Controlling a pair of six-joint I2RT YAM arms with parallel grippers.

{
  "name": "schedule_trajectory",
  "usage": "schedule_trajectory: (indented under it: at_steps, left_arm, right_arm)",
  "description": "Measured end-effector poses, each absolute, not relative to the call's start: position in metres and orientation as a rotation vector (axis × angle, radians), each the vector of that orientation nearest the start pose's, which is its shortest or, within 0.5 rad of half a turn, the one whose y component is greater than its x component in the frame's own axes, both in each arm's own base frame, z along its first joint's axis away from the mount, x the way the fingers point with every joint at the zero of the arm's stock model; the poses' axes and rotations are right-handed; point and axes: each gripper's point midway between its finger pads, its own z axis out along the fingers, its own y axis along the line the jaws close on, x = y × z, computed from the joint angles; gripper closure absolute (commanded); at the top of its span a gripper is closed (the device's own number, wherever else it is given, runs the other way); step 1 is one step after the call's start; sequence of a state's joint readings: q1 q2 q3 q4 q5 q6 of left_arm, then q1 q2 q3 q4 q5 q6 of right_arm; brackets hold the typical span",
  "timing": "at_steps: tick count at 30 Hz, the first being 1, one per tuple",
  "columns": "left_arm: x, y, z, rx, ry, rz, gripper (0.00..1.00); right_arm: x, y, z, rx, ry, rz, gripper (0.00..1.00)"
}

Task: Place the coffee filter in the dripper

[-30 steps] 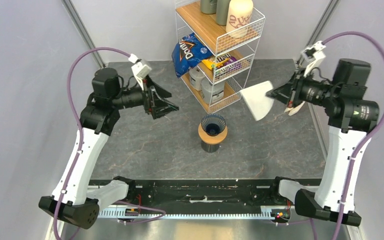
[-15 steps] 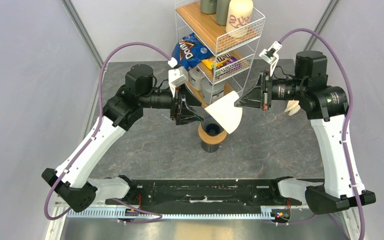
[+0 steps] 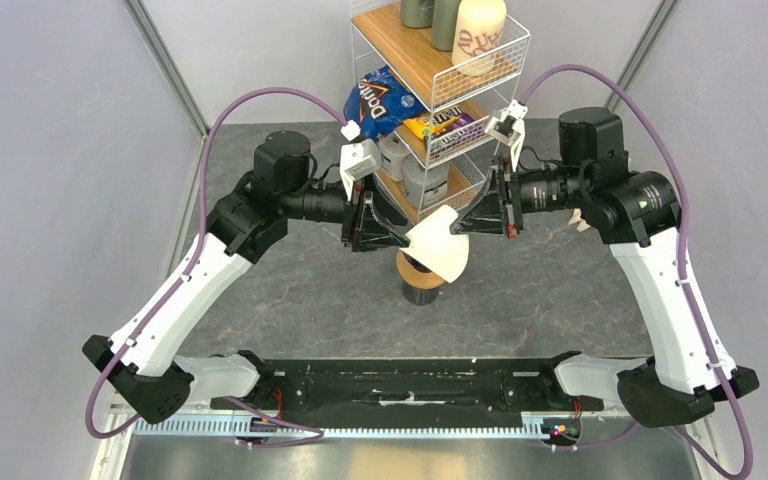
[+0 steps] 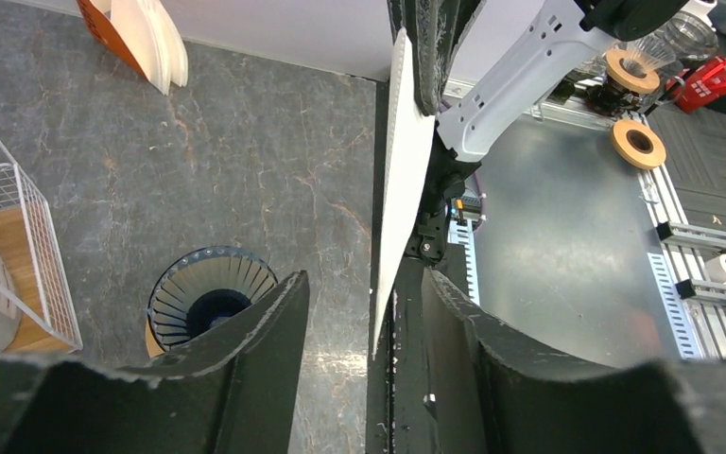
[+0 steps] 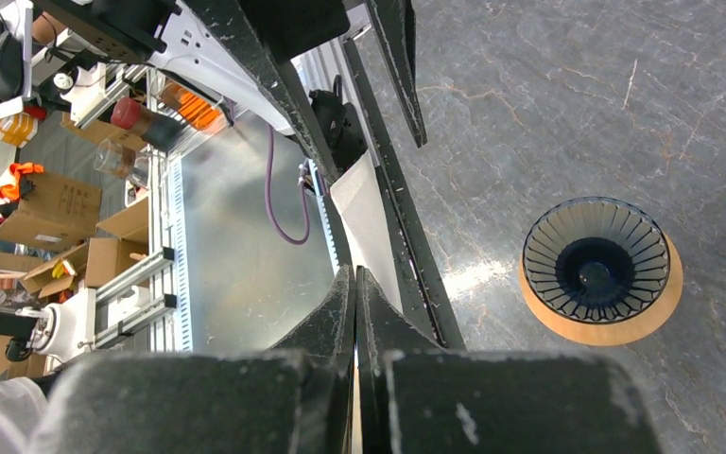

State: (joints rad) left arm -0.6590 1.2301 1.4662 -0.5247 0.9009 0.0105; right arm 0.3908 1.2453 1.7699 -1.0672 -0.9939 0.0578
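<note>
Near the dark blue ribbed cone dripper [image 5: 596, 260], right gripper [image 5: 354, 284] pinches a thin white paper filter [image 3: 438, 243]; left gripper [image 4: 364, 279] has jaws spread around it

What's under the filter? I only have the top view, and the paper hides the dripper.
Observer: The right wrist view shows the dripper empty, seated in a wooden ring. No part of the filter is inside it.
Operator: Who has the filter?
Observer: The right gripper is shut on it, and the flat paper sticks out past its tips.
Operator: And the left one?
Observer: The left wrist view shows the left gripper open, with its jaws straddling the filter's edge. The paper stands closer to one jaw, and I can't tell if it touches.
</note>
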Motion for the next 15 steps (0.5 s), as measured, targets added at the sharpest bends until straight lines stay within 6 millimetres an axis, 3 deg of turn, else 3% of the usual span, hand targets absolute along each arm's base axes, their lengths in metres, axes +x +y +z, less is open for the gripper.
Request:
schedule_trajectory:
  at_steps: [7, 12, 15]
  left_arm:
    - [0.159, -0.307, 0.386, 1.252, 1.493, -1.303, 0.58]
    - [0.151, -0.310, 0.386, 1.274, 1.484, -1.324, 0.76]
    - [0.150, -0.311, 0.386, 1.278, 1.481, -1.329, 0.96]
  right_arm:
    - [0.161, 0.236, 0.414, -0.997, 1.869, 1.299, 1.00]
    - [0.161, 0.240, 0.412, -1.038, 1.861, 1.275, 1.00]
    - [0.159, 0.242, 0.409, -1.064, 1.860, 1.262, 1.00]
